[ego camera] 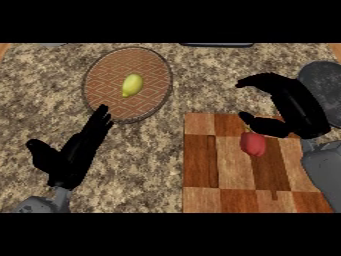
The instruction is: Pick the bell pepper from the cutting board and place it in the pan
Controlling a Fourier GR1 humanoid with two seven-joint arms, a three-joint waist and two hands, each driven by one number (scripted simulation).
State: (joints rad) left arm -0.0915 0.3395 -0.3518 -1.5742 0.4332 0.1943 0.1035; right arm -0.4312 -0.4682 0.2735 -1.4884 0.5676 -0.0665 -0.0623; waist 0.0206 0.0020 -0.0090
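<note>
1. Closest to the lens was the grey right forearm (334, 175), coming in at the lower right of the frame beside the edge of the cutting board (217, 170).
2. Above it, right of centre, I had the right hand (295, 107) hanging with fingers and thumb spread apart in a wide claw, closed on nothing.
3. The bell pepper (253, 143) (red, lying on the board's upper middle) sat just below the thumb. I couldn't tell whether the thumb touched it, but the hand plainly did not enclose it.
4. The pan (339, 95), dark and round, lay at the frame's right edge, partly hidden behind that hand; the pepper was not in it.
5. At the lower left the left hand (73, 152) rested open, fingers up.
6. Upper left of centre lay a round woven mat (103, 100) carrying a yellow-green fruit (131, 85), no part of this job.
7. My judgement: only the approach was done. Grasping, lifting, carrying across and releasing all remained.
</note>
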